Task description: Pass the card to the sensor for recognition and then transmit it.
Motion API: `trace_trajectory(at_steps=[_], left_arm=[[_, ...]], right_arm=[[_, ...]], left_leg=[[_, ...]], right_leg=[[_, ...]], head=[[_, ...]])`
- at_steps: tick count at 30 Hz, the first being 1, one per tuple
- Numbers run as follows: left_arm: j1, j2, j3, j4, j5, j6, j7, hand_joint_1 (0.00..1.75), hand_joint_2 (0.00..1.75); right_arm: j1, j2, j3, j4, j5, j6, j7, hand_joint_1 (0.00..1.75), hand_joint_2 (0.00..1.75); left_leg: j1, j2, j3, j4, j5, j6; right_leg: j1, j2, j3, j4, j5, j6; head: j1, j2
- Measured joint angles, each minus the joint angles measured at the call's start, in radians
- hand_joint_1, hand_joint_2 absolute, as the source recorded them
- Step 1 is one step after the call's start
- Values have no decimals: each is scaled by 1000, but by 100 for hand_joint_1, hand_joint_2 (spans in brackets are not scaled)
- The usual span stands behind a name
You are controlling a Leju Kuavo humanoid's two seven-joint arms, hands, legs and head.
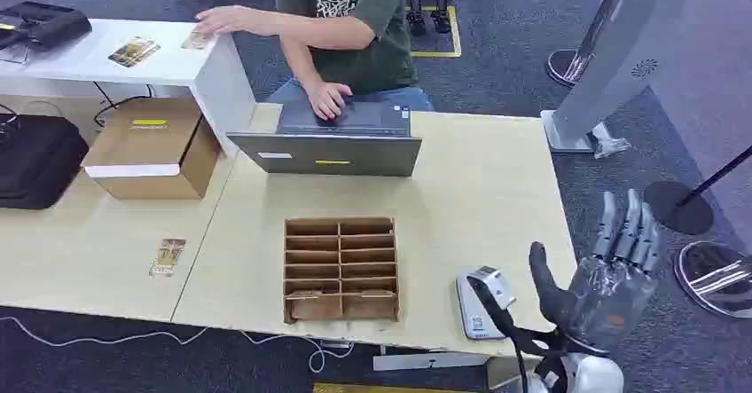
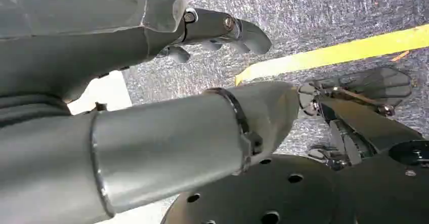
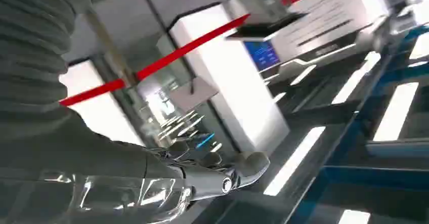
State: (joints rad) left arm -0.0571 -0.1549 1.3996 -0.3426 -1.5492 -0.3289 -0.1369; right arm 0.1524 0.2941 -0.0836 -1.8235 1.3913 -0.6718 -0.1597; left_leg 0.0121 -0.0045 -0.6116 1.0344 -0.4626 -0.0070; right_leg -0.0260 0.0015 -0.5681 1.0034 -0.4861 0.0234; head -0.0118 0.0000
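A: Now, R hand (image 1: pixel 612 273) raised off table's (image 1: pixel 497 198) right edge, fingers spread, holding nothing. L hand (image 2: pixel 212 32)?
B: Over carpet, fingers curled, nothing held. Card (image 1: pixel 168 256) on left table; sensor (image 1: pixel 480 301) beside R hand.

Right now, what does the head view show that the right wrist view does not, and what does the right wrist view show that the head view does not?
Head view alone: the table, a card lying on it, the wooden rack, the card sensor near the front edge, a laptop, a cardboard box and a person typing. Right wrist view alone: a red barrier tape, a white kiosk with a blue screen. Both share the right hand, raised beside the table with fingers spread and holding nothing.
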Motion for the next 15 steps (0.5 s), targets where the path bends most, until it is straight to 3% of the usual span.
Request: trace_trajectory(at_steps=[4, 15], left_arm=[[-2, 6, -7, 19, 0, 10, 3, 0, 0], [-3, 7, -18, 33, 1, 14, 8, 0, 0]], right_arm=[[-4, -2, 26, 0, -103, 0, -50, 0, 175], [-25, -5, 44, 28, -67, 0, -63, 0, 175]], left_leg=[[0, 0, 0, 0, 0, 0], [0, 0, -1, 0, 0, 0]], right_leg=[[0, 0, 0, 0, 0, 0], [0, -1, 1, 0, 0, 0]], head=[[1, 0], [0, 0]])
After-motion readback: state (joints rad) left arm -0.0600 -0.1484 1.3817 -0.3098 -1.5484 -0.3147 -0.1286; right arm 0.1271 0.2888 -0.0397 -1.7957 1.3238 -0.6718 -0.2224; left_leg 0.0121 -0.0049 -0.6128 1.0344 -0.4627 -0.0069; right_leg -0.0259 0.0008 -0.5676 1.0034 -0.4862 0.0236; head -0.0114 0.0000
